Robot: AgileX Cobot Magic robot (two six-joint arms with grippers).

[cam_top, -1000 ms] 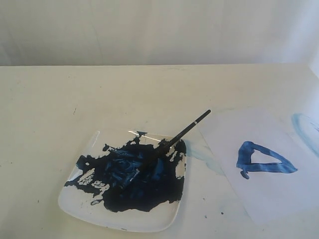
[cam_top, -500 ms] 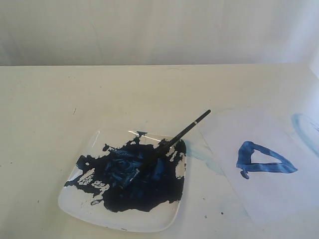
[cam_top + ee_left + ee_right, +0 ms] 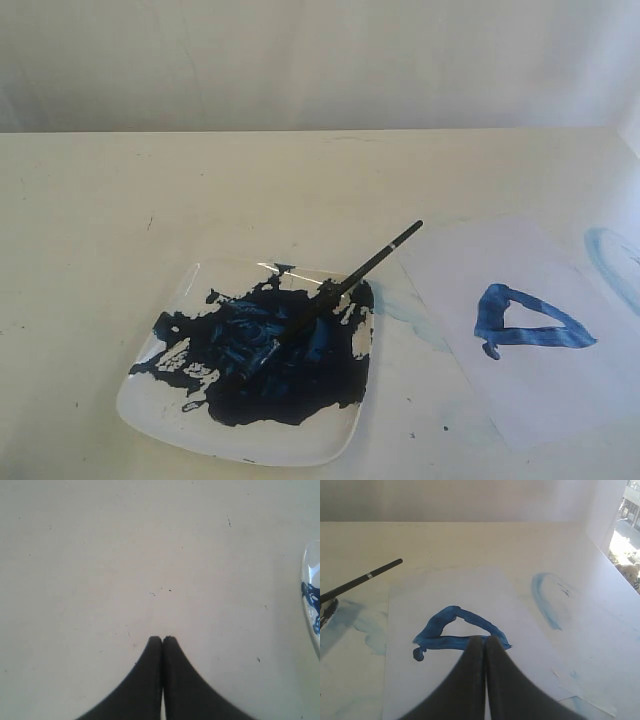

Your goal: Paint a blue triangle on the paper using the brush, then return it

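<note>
Bare indoor workspace, lab-like: plain paint-stained table (image 3: pixel 200 180), blank white wall (image 3: pixel 300 60) behind, bright window (image 3: pixel 626 530) alongside.

One brush (image 3: pixel 340 295) was there, just the one; one plate (image 3: pixel 150 405); one paper (image 3: pixel 540 400); one triangle (image 3: pixel 535 338); several smears (image 3: pixel 605 260); one table (image 3: pixel 200 190); and two grippers rounded off the tally, the left gripper (image 3: pixel 162 639) and the right gripper (image 3: pixel 485 639), one to each wrist view.

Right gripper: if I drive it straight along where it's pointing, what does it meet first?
Probably the blue triangle on the paper: the right gripper points, fingers shut, at its lower stroke. Height above the sheet is unclear. The brush lies off that line.
</note>
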